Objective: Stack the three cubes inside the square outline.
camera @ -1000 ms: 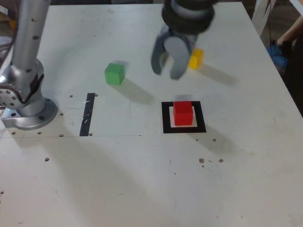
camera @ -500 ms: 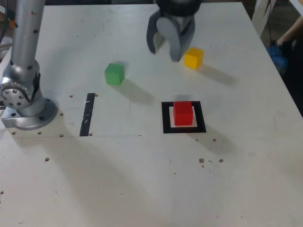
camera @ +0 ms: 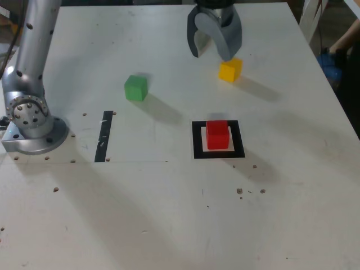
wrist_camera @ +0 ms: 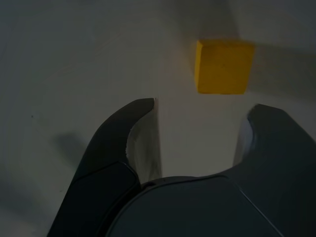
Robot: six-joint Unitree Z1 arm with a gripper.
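At the exterior view's left, the arm's silver base (camera: 31, 126) is bolted to the white bench (camera: 169, 214), and its column rises out of frame. Just to the right of the base lies a thin black strip (camera: 104, 136), running front to back. Further right and farther back sits the green cube (camera: 135, 88), alone on the bench and well apart from the others. Right of centre is the square outline (camera: 218, 140), a thick black frame with a white middle; the red cube (camera: 217, 134) stands inside it, with nothing stacked on top. Behind the outline, near the far edge, the end effector (camera: 214, 52) hangs with its two dark jaws spread and nothing between them. The yellow cube (camera: 230, 70) rests on the bench just beside it, toward the exterior view's right, partly under one jaw tip. In the wrist view the yellow cube (wrist_camera: 224, 66) lies beyond the parted jaws of the end effector (wrist_camera: 200, 116), apart from both tips.
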